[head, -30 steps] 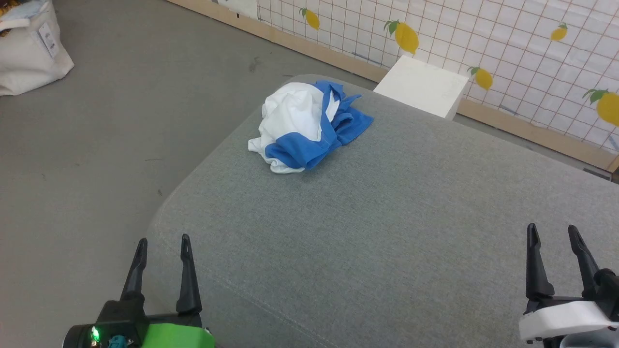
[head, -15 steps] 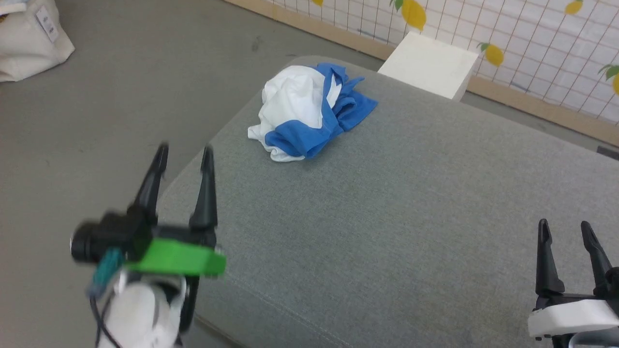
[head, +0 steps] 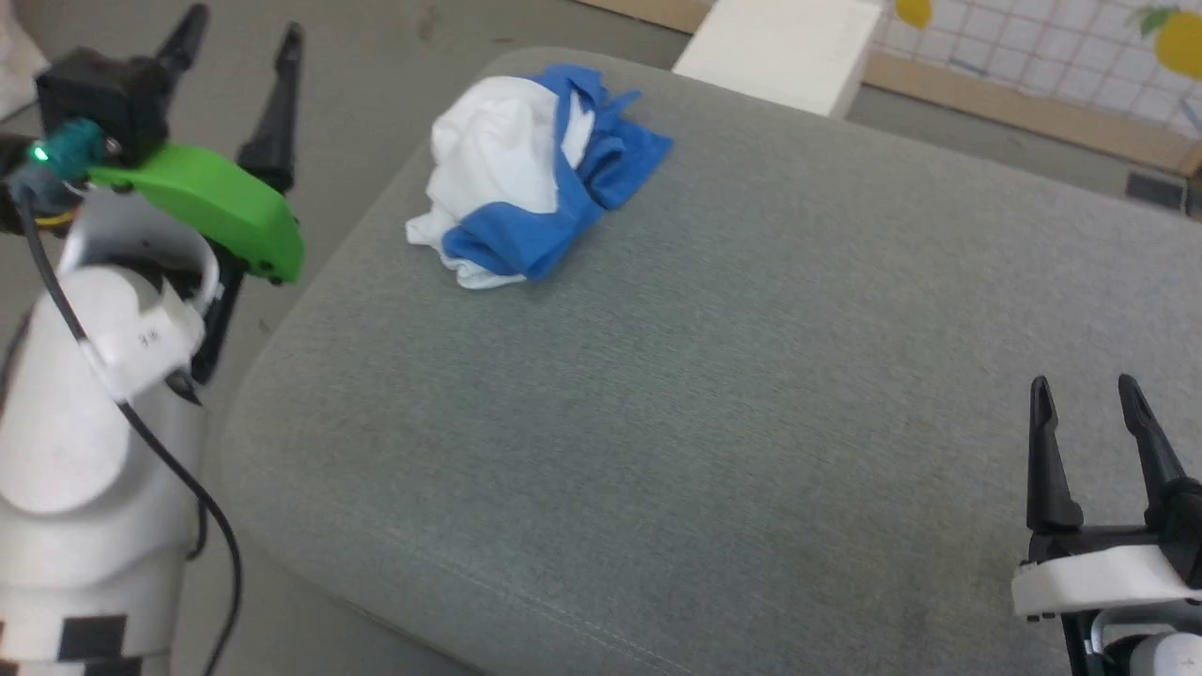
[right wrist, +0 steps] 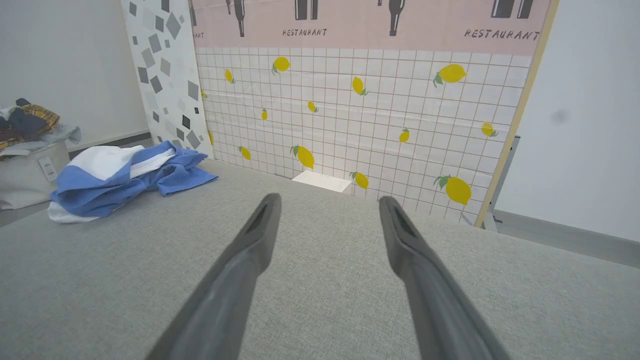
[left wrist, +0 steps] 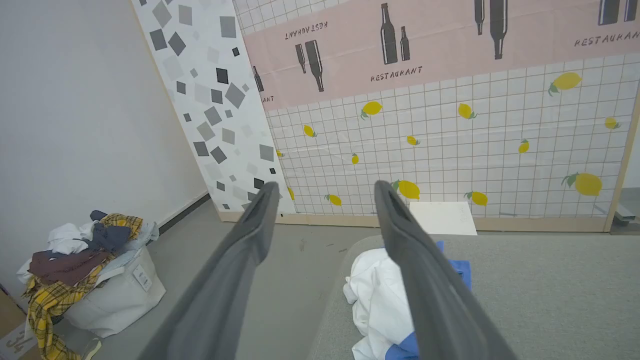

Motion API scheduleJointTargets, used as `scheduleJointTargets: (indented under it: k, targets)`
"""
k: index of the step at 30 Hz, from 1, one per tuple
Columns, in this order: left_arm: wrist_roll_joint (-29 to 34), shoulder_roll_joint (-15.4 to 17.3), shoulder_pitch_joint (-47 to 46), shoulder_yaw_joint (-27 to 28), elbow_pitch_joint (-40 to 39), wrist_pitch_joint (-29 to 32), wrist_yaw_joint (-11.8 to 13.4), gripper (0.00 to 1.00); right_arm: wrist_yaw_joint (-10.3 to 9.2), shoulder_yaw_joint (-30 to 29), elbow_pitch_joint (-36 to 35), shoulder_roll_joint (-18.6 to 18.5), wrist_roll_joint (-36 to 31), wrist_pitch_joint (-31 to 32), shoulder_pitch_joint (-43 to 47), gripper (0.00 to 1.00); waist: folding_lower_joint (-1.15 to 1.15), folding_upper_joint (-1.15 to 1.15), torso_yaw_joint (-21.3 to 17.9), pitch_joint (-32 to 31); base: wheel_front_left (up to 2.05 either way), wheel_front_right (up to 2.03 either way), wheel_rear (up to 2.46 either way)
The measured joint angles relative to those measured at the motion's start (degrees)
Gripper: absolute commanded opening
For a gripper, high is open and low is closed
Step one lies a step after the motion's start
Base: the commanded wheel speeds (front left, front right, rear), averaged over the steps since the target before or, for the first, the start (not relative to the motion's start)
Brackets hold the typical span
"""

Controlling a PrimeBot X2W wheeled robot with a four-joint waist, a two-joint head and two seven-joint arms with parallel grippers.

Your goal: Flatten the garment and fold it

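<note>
Head view: my left fingers (head: 280, 103) stand apart and empty over the grey floor (head: 376, 84), far left. The crumpled white-and-blue cotton T-shirt (head: 512, 178) lies bunched on the grey upholstered cushion (head: 704, 376), at its far left corner. My right fingers (head: 1044, 460) are apart, near right. Nothing flattened or folded yet.

The garment (head: 526, 169) is a white and royal-blue T-shirt, crumpled into a rounded heap, neither flattened nor folded. White cloth bulges on top and to the left; blue folds wrap the near edge and spill to the right. It lies near the far left corner of the grey cushion (head: 751, 376).
</note>
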Motion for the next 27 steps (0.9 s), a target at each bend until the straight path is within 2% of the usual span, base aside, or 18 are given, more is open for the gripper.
scheduleJointTargets:
  k: [6, 15, 23, 24, 27]
  targets:
    - [-2.9, 3.1, -5.7, -1.3, 6.4, 2.8, 0.0, 1.00, 0.00, 0.5, -1.7, 0.0, -1.5, 0.3, -0.5, 1.00, 0.00, 0.00, -3.5, 3.3, 0.00, 0.00, 0.00]
    - [-8.6, 5.3, -9.6, -2.0, 12.0, 7.7, -0.2, 1.00, 0.00, 0.9, -6.9, 0.0, -3.8, 2.4, -1.7, 1.00, 0.00, 0.00, -7.6, 9.3, 0.00, 0.00, 0.00]
    - [-13.6, 5.4, -10.7, -1.4, 19.0, 12.4, -0.2, 1.00, 0.00, 1.3, -10.7, -0.8, -4.1, 4.2, -2.9, 1.00, 0.00, 0.00, -10.6, 15.4, 0.00, 0.00, 0.00]
    - [-13.9, 5.1, -11.0, -2.0, 21.5, 14.7, -0.2, 1.00, 0.00, 1.4, -11.5, -1.3, -4.1, 4.7, -3.0, 1.00, 0.00, 0.00, -11.6, 17.7, 0.00, 0.00, 0.00]
    - [-13.4, 4.9, -11.0, -3.7, 24.0, 16.0, 0.0, 1.00, 0.00, 1.3, -12.1, -1.6, -4.1, 5.0, -3.3, 1.00, 0.00, 0.00, -12.5, 19.7, 0.00, 0.00, 0.00]
